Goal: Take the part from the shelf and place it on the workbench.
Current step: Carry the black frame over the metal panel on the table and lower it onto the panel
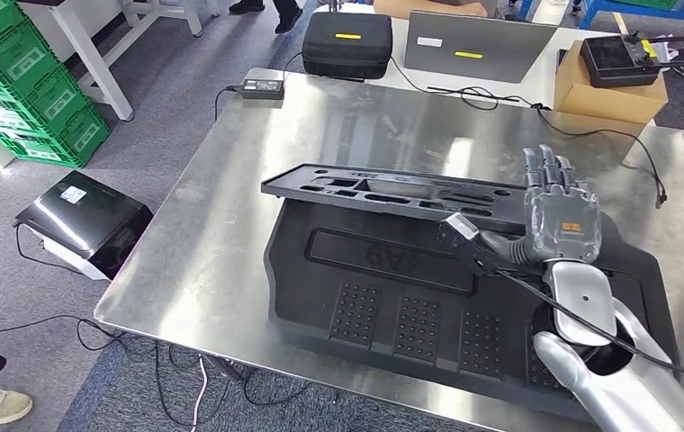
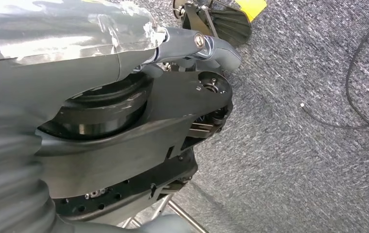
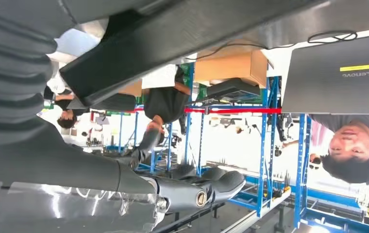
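Note:
A long narrow black part [image 1: 392, 191] with cut-out slots lies across the far edge of a big black moulded panel [image 1: 383, 297] on the steel workbench [image 1: 221, 225]. My right hand [image 1: 562, 220] is at the narrow part's right end, back up, fingers stretched out away from me and thumb pointing left. In the right wrist view the thumb [image 3: 192, 194] is right up against the black part [image 3: 173, 43], with no open space between them. My left hand [image 2: 192, 43] hangs beside my body over grey carpet, its thumb out and nothing in it.
At the bench's far edge stand a black case [image 1: 347, 43], an open laptop [image 1: 478, 45] and a cardboard box [image 1: 608, 90], with cables trailing over the steel. Green crates [image 1: 23, 90] and a black box [image 1: 86, 220] stand on the floor at left. People stand beyond the bench.

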Available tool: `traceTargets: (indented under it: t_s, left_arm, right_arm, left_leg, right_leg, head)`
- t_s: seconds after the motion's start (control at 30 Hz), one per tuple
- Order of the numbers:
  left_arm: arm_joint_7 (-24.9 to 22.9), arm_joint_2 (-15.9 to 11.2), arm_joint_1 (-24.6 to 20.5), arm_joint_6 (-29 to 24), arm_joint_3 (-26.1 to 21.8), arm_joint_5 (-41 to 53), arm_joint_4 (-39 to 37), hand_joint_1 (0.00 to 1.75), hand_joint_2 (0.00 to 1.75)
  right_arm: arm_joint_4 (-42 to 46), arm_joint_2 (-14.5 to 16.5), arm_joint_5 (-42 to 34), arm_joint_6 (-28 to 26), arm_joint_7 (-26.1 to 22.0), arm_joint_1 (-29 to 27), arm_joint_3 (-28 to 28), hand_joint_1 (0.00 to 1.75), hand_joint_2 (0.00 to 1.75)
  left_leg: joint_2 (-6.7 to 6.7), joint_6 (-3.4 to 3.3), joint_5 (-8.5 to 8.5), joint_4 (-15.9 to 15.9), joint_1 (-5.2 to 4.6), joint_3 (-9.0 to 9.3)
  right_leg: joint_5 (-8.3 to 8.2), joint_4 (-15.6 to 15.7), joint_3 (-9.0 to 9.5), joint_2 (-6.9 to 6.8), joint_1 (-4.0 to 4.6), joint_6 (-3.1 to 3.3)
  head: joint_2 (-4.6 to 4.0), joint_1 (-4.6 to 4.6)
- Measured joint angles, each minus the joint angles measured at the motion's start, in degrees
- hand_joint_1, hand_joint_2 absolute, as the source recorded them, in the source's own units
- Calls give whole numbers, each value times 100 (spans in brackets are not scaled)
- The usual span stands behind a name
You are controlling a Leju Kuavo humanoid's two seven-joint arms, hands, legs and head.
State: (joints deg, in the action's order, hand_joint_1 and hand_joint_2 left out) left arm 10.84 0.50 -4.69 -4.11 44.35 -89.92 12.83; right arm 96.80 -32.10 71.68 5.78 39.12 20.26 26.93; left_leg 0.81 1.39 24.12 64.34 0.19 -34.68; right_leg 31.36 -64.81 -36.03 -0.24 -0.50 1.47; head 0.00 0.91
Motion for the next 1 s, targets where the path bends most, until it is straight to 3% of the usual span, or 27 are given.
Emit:
traceTargets:
  t_s: [0.27,0.53,0.83,1.0]
  left_arm:
    - [-67,1,10,-105,-131,0,0,0,0]
    - [-216,3,30,-56,-193,3,0,0,0]
    - [-199,3,40,-97,-199,0,0,0,0]
    - [-188,3,44,-134,-199,-1,0,0,0]
  right_arm:
    - [-19,100,-190,-276,-11,212,32,0,0]
    - [-15,118,-2390,-994,-210,268,5,0,0]
    - [123,-23,-3518,-1826,-359,337,-205,0,0]
    - [335,-207,-3927,-1975,-365,259,-393,0,0]
  left_leg:
    - [-1,-4,-9,-5,0,2]
    - [-2,-5,-10,-7,0,4]
    - [-1,-6,-10,-9,-4,11]
    - [0,-6,-10,-10,-5,15]
  right_leg:
    - [-5,2,3,-3,-1,-3]
    - [-6,7,3,-3,-1,-4]
    - [-11,15,8,-1,-1,-11]
    - [-14,19,15,1,0,-17]
  head:
    - [0,-3]
    - [0,4]
    - [0,7]
    - [0,8]
